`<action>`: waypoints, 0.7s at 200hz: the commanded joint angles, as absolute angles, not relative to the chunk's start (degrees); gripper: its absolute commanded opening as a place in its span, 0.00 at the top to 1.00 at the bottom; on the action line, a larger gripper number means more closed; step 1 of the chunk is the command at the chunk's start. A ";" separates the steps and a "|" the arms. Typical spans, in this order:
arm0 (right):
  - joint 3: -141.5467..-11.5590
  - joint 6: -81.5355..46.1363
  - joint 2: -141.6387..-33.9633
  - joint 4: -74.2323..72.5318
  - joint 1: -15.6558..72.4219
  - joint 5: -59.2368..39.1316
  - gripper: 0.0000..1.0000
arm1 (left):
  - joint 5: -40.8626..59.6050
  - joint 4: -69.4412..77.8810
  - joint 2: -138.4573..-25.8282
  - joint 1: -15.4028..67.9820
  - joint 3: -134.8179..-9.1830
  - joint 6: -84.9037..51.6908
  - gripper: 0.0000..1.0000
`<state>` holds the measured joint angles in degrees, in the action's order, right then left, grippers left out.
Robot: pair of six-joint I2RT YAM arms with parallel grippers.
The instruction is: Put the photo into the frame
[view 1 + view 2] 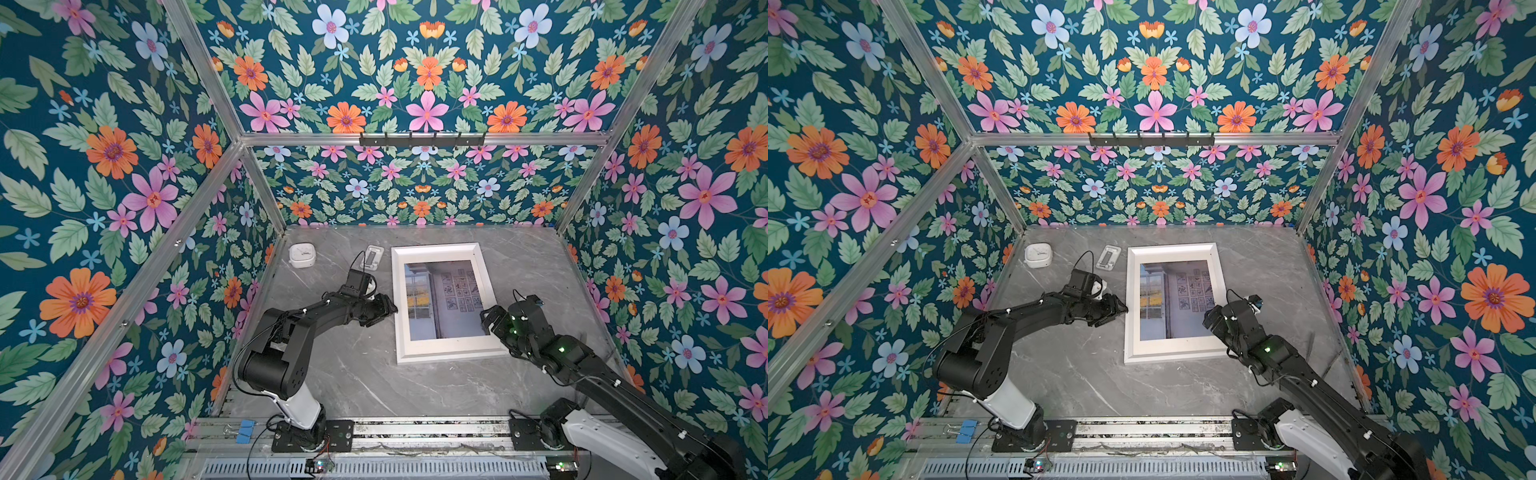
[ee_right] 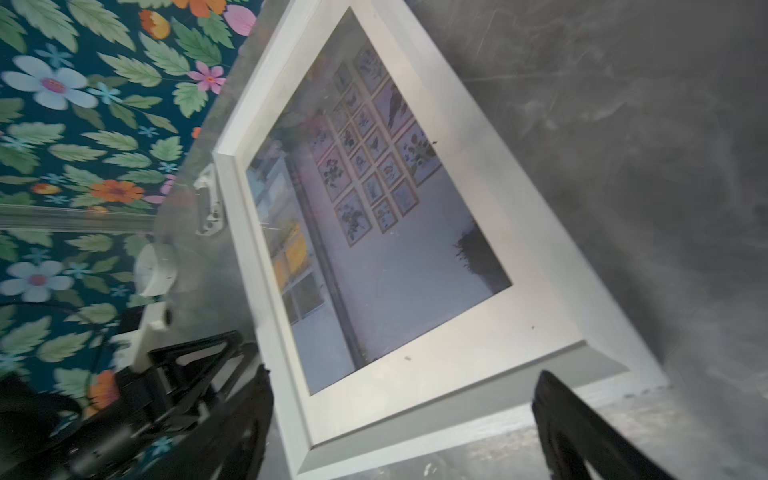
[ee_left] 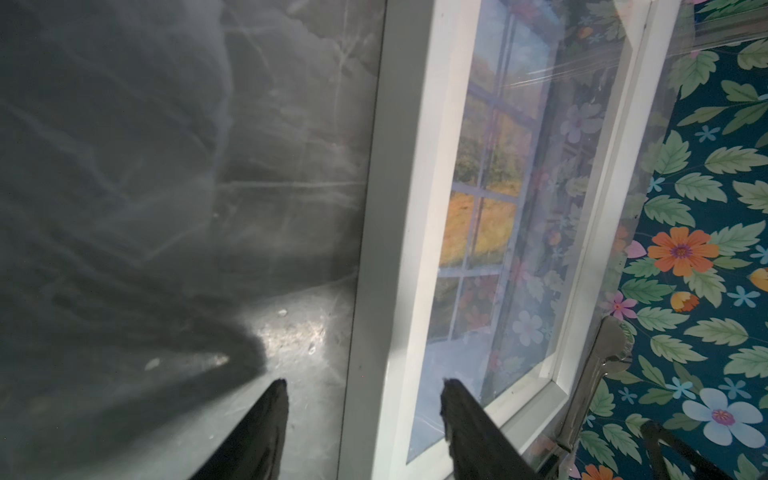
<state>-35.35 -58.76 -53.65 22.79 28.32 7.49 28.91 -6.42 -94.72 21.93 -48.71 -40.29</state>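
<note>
The white frame point(image 1: 440, 250) point(image 1: 1173, 249) lies flat in the middle of the grey table. The photo point(image 1: 444, 299) point(image 1: 1177, 299), a lilac room wall with small pictures and a window, shows inside it with a white border round it. My left gripper point(image 1: 390, 309) point(image 1: 1123, 307) is open at the frame's left rail. In the left wrist view that gripper point(image 3: 363, 386) straddles the rail point(image 3: 399, 208), one finger over the table, the other over the photo point(image 3: 498, 187). My right gripper point(image 1: 488, 318) point(image 1: 1210, 320) point(image 2: 403, 372) is wide open above the frame's point(image 2: 272, 316) near right part, holding nothing; the photo point(image 2: 395, 257) lies beyond.
A small white rounded box point(image 1: 302, 254) point(image 1: 1038, 254) and a small white rectangular piece point(image 1: 372, 257) point(image 1: 1108, 257) lie at the back left of the table. A black hook rail point(image 1: 422, 139) hangs on the back wall. Blue clips point(image 1: 245, 428) sit on the front rail.
</note>
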 commanded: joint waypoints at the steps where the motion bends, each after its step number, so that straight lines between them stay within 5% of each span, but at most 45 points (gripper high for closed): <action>1: -35.55 -47.80 -57.27 24.02 23.55 6.02 0.01 | 28.17 -6.55 -93.94 22.54 -48.01 -40.33 0.37; 93: -38.13 -40.06 -76.84 11.07 17.46 -9.39 0.01 | 27.33 -4.31 -93.24 23.55 -45.19 -42.71 0.37; 140: -36.66 -41.39 -76.96 7.54 17.45 -12.62 0.01 | 26.92 -4.39 -93.10 23.60 -44.31 -42.53 0.37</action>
<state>-36.73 -40.84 -77.58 10.37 17.41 -8.88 28.32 -3.99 -93.38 23.62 -44.75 -42.70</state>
